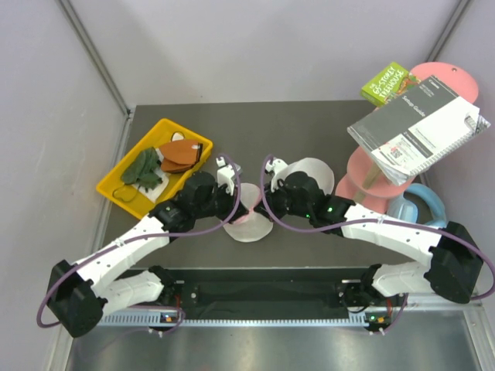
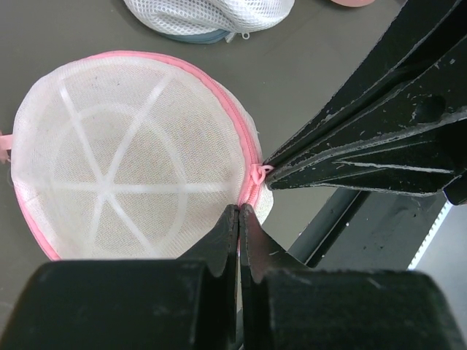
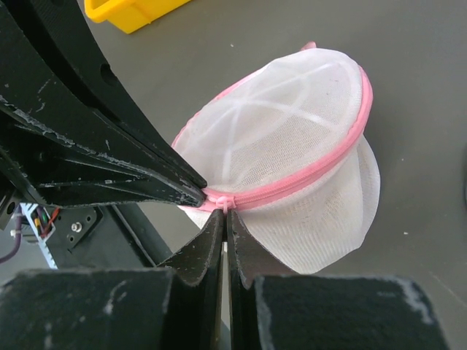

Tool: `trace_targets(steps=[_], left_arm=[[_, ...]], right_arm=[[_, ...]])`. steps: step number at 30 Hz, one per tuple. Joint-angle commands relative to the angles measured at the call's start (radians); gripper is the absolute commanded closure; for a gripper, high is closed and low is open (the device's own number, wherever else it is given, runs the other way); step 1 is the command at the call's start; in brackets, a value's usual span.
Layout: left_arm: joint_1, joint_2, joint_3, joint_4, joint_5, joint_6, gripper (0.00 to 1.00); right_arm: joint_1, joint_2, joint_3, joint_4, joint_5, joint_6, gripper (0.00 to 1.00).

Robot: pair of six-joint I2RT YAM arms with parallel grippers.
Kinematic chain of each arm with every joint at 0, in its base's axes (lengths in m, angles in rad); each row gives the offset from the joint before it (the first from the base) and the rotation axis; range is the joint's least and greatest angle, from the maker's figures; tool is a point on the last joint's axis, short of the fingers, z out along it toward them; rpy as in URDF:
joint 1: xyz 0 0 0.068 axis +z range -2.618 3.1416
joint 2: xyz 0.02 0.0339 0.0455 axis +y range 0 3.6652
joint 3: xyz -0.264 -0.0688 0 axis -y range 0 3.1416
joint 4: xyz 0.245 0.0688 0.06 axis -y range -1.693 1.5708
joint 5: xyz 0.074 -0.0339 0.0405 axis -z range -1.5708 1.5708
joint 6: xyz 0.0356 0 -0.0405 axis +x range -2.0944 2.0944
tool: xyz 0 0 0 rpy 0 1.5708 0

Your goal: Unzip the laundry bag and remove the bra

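The laundry bag is a white mesh dome with a pink zipper rim, between my two grippers at the table's middle. It fills the left wrist view and the right wrist view. My left gripper is shut on the bag's pink rim just below the zipper pull; in the top view it is at the bag's left. My right gripper is shut on the pink zipper pull; in the top view it is at the bag's right. The zipper looks closed. The bra is hidden.
A plain white mesh dome sits just behind my right gripper. A yellow tray at the back left holds dark green cloth and reddish-brown pieces. A pink stand with a notebook stands at the right.
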Motion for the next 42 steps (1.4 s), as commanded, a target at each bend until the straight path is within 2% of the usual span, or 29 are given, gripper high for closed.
trace_targets(steps=[1, 13, 18, 19, 21, 22, 25, 30, 36, 42], left_arm=[[0.000, -0.024, -0.015, 0.012, 0.001, 0.022, 1.00], [0.000, -0.087, -0.037, -0.034, -0.009, 0.006, 1.00], [0.000, -0.096, -0.034, -0.043, -0.017, 0.006, 1.00], [0.000, -0.096, -0.028, -0.043, -0.020, 0.006, 0.98], [0.000, -0.085, -0.009, -0.048, -0.026, 0.005, 0.84], [0.000, -0.082, -0.003, -0.046, -0.031, 0.005, 0.61], [0.000, -0.059, 0.029, -0.034, -0.032, 0.005, 0.37], [0.000, -0.033, 0.066, 0.024, -0.028, -0.003, 0.32], [0.000, 0.005, 0.054, 0.036, -0.022, -0.004, 0.33], [0.000, -0.022, 0.018, 0.013, -0.029, -0.003, 0.37]], right_arm=[[-0.008, -0.035, 0.024, 0.004, 0.033, -0.004, 1.00], [-0.152, -0.009, -0.005, 0.034, -0.011, -0.032, 1.00], [-0.155, 0.010, 0.007, 0.031, -0.033, -0.041, 1.00], [-0.157, 0.010, 0.007, 0.033, -0.045, -0.043, 1.00], [-0.155, -0.003, 0.004, 0.031, -0.051, -0.040, 1.00], [-0.151, -0.007, 0.001, 0.030, -0.054, -0.038, 1.00], [-0.129, -0.027, -0.004, 0.024, -0.054, -0.035, 1.00], [-0.068, -0.033, 0.001, 0.011, -0.053, -0.024, 1.00], [0.003, -0.013, 0.015, 0.045, -0.051, 0.008, 1.00], [0.023, 0.013, 0.039, 0.048, -0.044, 0.017, 1.00]])
